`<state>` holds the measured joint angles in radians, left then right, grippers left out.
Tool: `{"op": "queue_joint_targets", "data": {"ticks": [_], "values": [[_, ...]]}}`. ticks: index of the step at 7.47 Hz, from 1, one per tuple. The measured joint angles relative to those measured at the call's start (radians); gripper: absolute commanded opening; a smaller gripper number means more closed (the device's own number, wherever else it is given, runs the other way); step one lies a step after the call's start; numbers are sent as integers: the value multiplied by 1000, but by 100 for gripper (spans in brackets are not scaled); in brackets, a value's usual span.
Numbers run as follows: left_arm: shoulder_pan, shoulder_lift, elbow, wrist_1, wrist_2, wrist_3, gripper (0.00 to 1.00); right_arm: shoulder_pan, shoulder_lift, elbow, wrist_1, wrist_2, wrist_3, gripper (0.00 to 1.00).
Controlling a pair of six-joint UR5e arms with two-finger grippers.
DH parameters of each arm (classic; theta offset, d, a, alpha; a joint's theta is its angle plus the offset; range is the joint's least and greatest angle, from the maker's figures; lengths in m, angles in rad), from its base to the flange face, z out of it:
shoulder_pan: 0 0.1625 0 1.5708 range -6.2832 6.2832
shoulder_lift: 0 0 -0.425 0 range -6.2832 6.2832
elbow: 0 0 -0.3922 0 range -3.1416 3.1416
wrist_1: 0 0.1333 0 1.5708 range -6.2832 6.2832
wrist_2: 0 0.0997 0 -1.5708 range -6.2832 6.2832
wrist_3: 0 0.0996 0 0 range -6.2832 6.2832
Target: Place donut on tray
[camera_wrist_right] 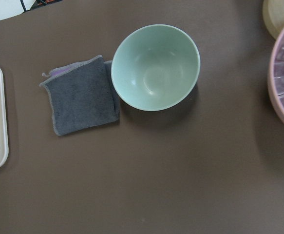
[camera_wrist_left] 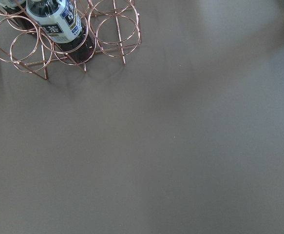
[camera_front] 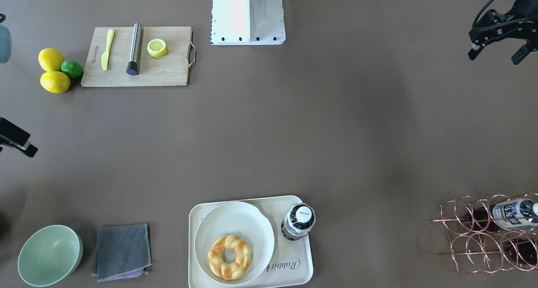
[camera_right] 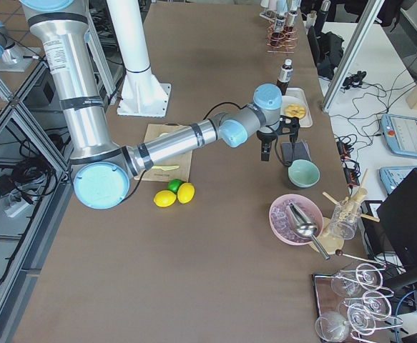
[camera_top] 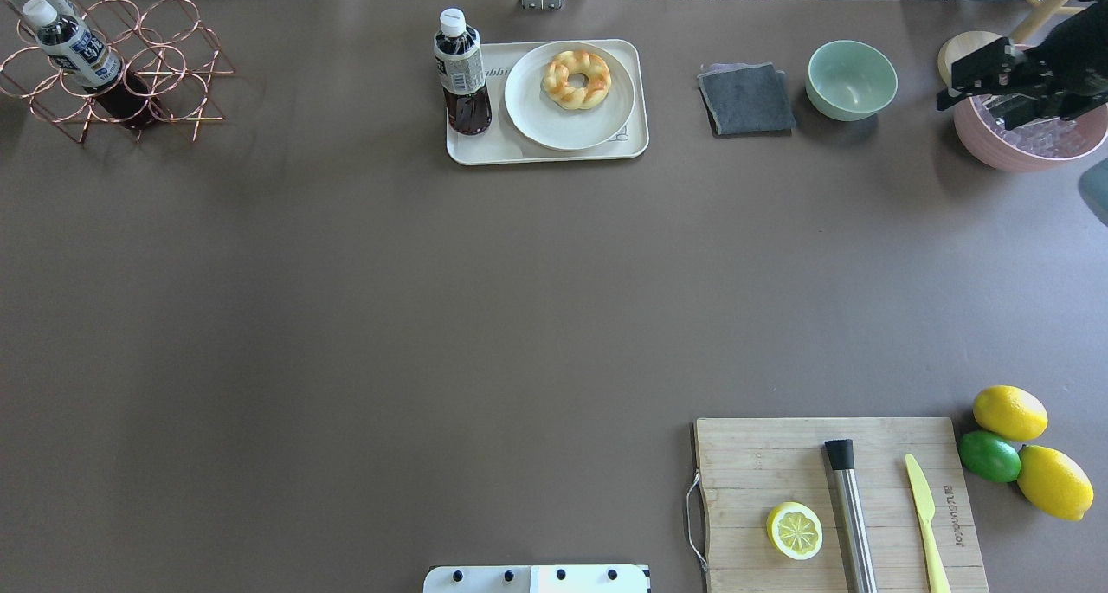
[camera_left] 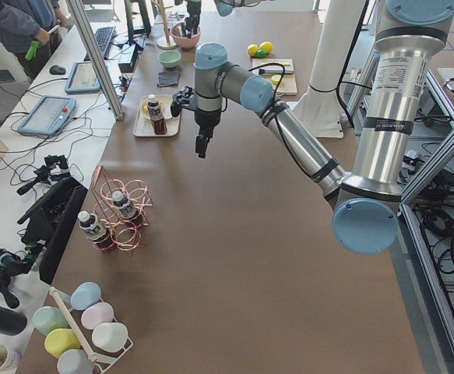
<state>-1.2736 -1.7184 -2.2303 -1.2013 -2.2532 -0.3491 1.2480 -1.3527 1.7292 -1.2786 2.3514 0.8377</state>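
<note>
I am finding the donut (camera_top: 576, 80) lying in a white dish (camera_top: 554, 127) that is sitting on the tray (camera_top: 485, 148), at 12 o'clock on the table in the overhead view, with a bottle (camera_top: 463, 74) standing on the tray at the dish's 9 o'clock. I am worrying about that crowding: if the donut is meant for the bare tray, little free surface is showing, and a pinch on the ring could end up dragging the dish or tipping the bottle. Both arms are hanging well apart from it, so the long reach is inviting a misjudged approach. The left gripper (camera_front: 495, 56) is showing at 2 o'clock in the front-facing view, fingers spread and holding nothing. The right gripper (camera_top: 974, 82) is showing at 2 o'clock overhead, overlapping the pink bowl (camera_top: 1030, 147) there, and I cannot tell how its jaws are standing. Neither wrist camera is showing the donut, and the dish is covering most of the tray's drawing.
</note>
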Motion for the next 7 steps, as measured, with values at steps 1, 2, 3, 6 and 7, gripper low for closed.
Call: {"op": "queue_joint_targets", "data": {"ticks": [1,2,3,6,7], "values": [[-19,0,-1,32,-9,37,97,55,-72,29,0,22,-109,100],[-43,0,-1,75,-24,95,97,107,-134,47,-1,41,-213,100],[-69,0,-2,120,-33,164,97,155,-192,56,-3,51,-328,100],[-156,39,-3,217,-40,378,98,317,-302,65,-134,58,-717,100],[-182,65,-5,222,-41,411,98,377,-308,70,-236,57,-856,100]]}}
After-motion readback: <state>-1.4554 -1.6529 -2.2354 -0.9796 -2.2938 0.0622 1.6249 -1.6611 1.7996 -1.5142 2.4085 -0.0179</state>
